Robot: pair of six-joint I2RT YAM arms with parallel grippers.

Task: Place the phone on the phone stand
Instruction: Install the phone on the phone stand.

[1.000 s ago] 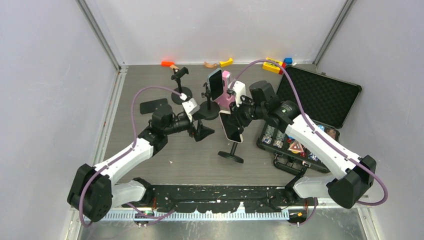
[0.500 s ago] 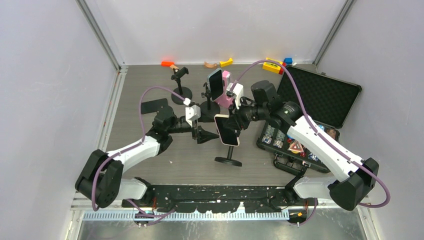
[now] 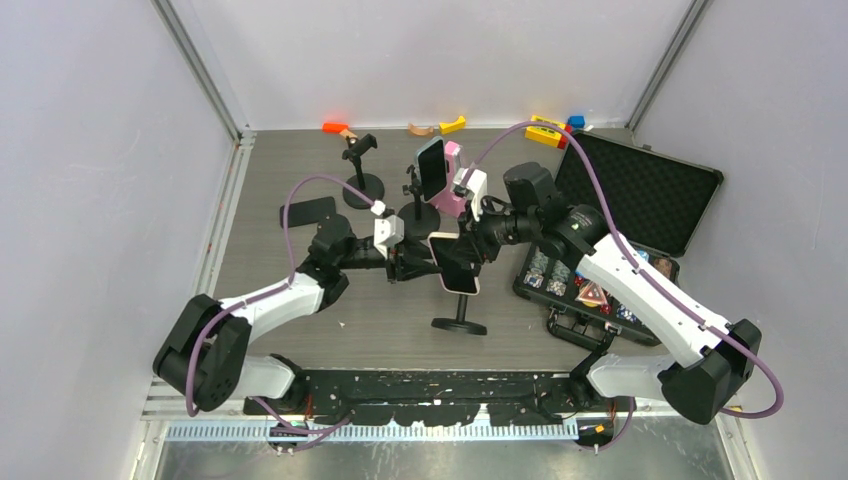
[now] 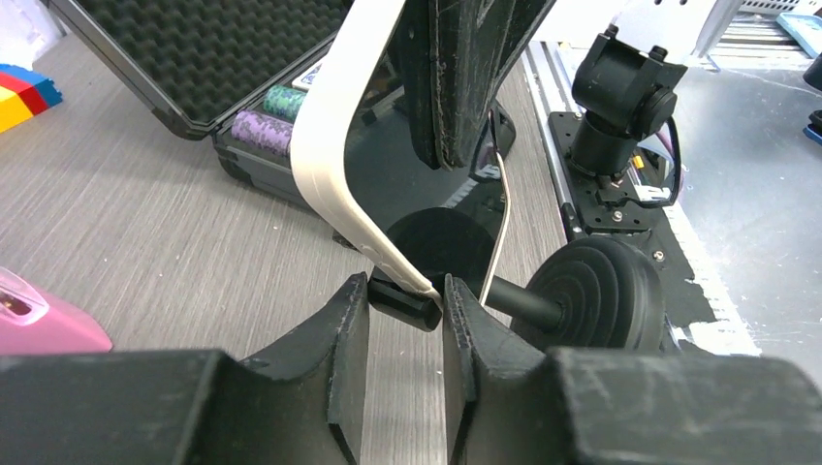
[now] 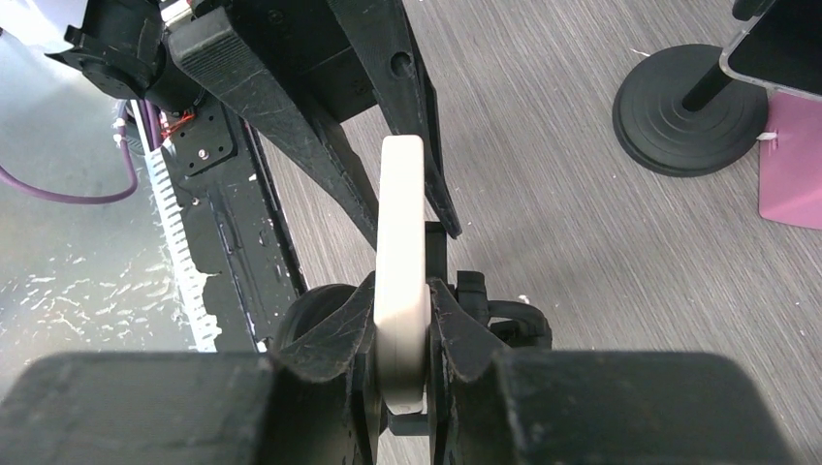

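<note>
The step in hand was, in my judgement, seating the phone [image 3: 455, 262] into the phone stand [image 3: 459, 322]. The right claw [image 5: 400, 329] pinched the white-cased phone by its two faces and held it upright above the round base of the stand, near the middle of the desk [image 3: 300, 170]. The left claw [image 4: 407, 310], reaching in from the left, was pressed on the small black clip [image 4: 402, 300] of the stand, at the lower corner of the phone. The next move would call for the clip to catch the phone's edge firmly before the right claw lets go; otherwise the phone could tip.
</note>
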